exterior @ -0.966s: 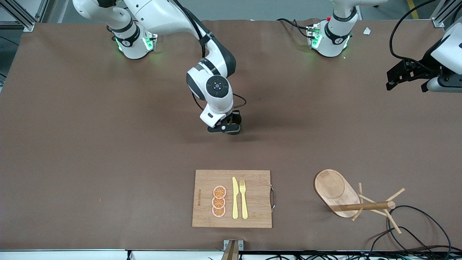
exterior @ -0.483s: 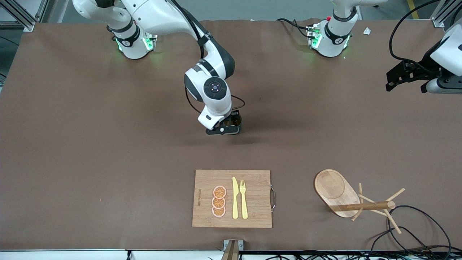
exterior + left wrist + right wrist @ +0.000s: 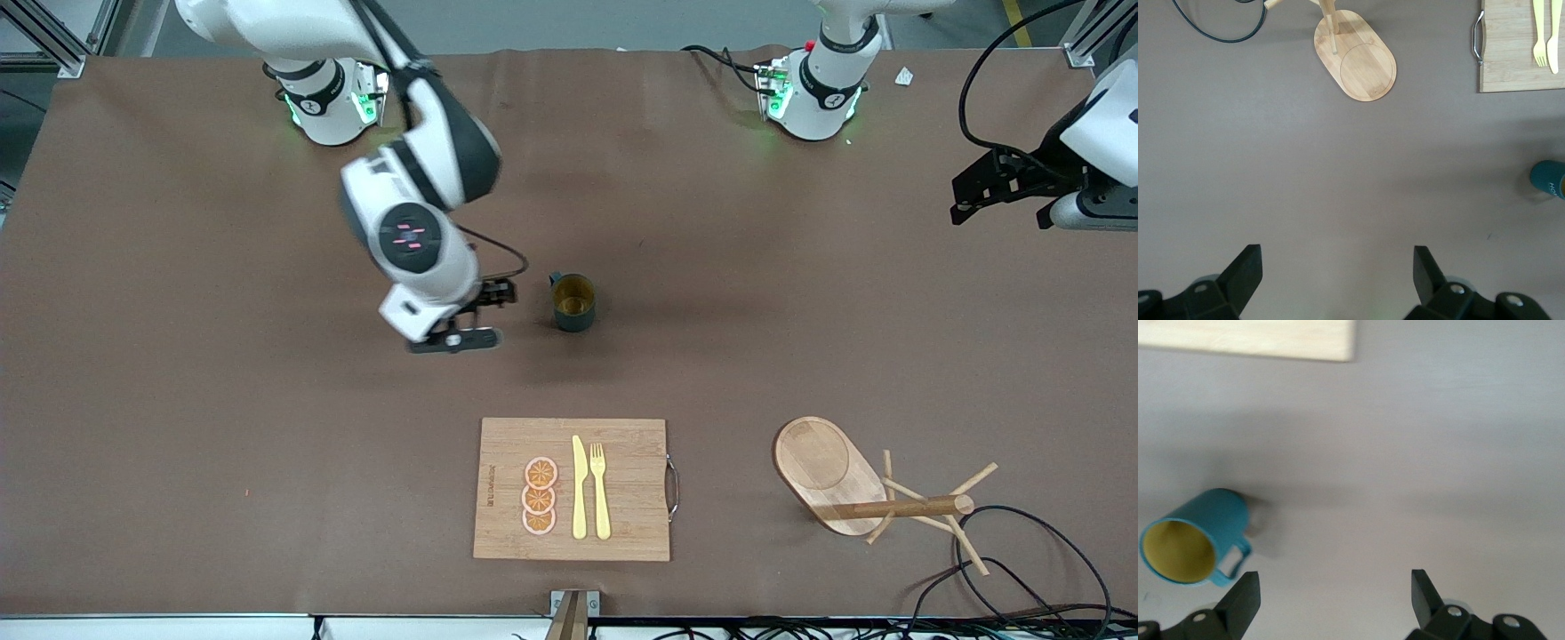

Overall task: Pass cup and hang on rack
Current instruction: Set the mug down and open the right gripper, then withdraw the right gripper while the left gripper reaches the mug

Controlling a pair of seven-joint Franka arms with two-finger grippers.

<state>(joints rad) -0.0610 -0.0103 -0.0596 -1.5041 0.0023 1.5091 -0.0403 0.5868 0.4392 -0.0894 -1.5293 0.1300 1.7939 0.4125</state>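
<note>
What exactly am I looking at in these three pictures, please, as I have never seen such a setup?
Two robot arms share a brown table. One picture looks down from across it; the other two come from cameras on each arm's wrist. The right pincer is open over bare table beside the cup, which stands upright and unheld. The left pincer, also open, waits at its end of the table. Nearer the camera lie the rack and a cutting board with cutlery and orange slices.

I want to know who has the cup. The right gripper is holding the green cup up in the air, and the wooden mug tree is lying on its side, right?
Not quite. The front view shows the cup standing on the table by itself, beside the open right gripper, which holds nothing. The mug tree stands upright.
</note>
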